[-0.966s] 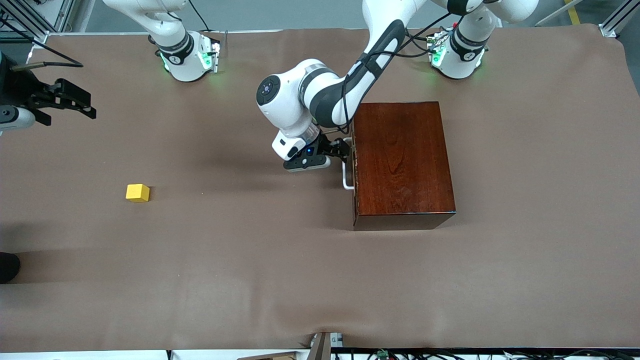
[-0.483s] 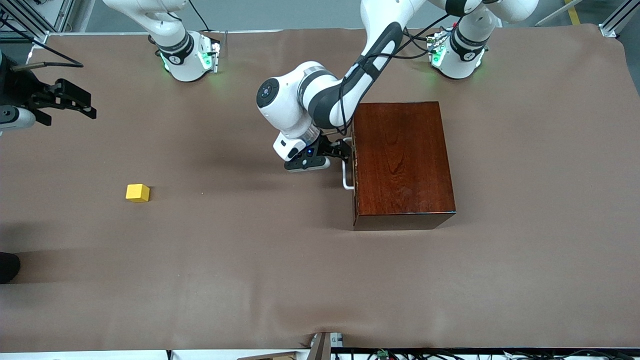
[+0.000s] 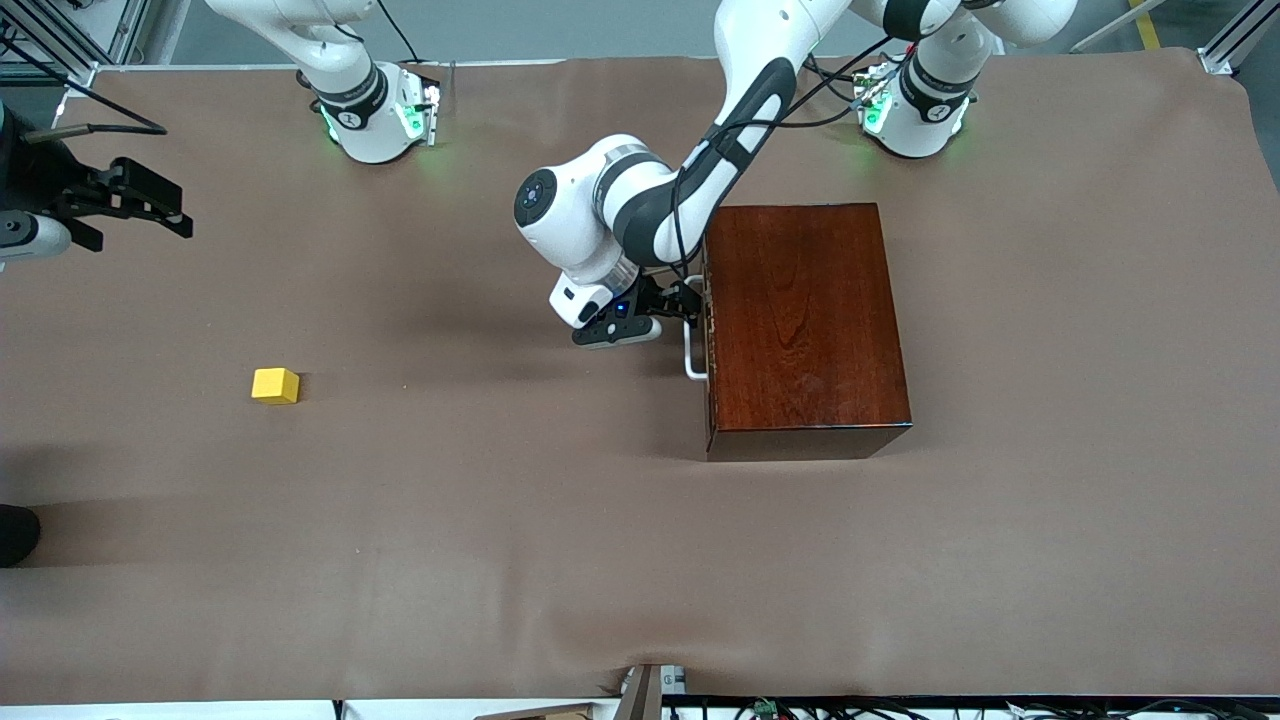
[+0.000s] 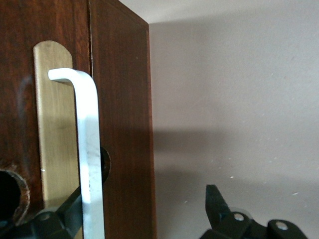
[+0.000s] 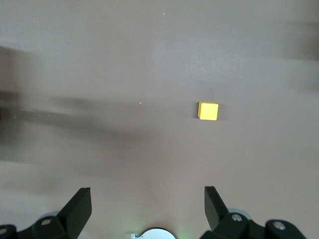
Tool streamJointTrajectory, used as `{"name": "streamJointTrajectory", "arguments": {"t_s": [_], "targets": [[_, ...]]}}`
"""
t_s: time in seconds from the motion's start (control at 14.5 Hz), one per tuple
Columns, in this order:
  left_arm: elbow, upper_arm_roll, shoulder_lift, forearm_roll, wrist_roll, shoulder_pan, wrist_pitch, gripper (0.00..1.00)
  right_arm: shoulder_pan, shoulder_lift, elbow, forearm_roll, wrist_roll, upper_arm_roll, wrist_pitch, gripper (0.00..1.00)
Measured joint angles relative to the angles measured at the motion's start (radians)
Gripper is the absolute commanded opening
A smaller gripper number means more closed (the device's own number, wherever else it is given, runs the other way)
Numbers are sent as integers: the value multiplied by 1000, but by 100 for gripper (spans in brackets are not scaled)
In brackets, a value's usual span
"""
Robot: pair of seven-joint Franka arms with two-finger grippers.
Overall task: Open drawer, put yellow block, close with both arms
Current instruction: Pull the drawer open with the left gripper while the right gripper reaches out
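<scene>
- While the left gripper straddles the white handle with fingers spread, the drawer stays flush in the box, its tray hidden.
- Right gripper, released, hangs over bare table, cut off at the front view's edge; the yellow block lies well apart from the box.

A brown cloth covers the table, lying mostly flat with slight wrinkles toward the edge nearest the front camera. Below that edge, cables and what may be a wooden piece are partly visible. Metal framing stands at the table's corner near the right arm's base.
</scene>
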Motion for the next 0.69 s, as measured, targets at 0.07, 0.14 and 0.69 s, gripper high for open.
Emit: {"name": "streamJointTrajectory", "arguments": {"t_s": [0.07, 0.14, 0.69], "targets": [[0, 0, 0, -2, -19, 0, 18, 100, 0, 0, 0, 0, 0, 0, 0, 100], [0, -1, 0, -5, -38, 0, 34, 100, 0, 0, 0, 0, 0, 0, 0, 100], [1, -1, -4, -28, -171, 0, 114, 100, -3, 0, 0, 0, 0, -1, 0, 100]]}}
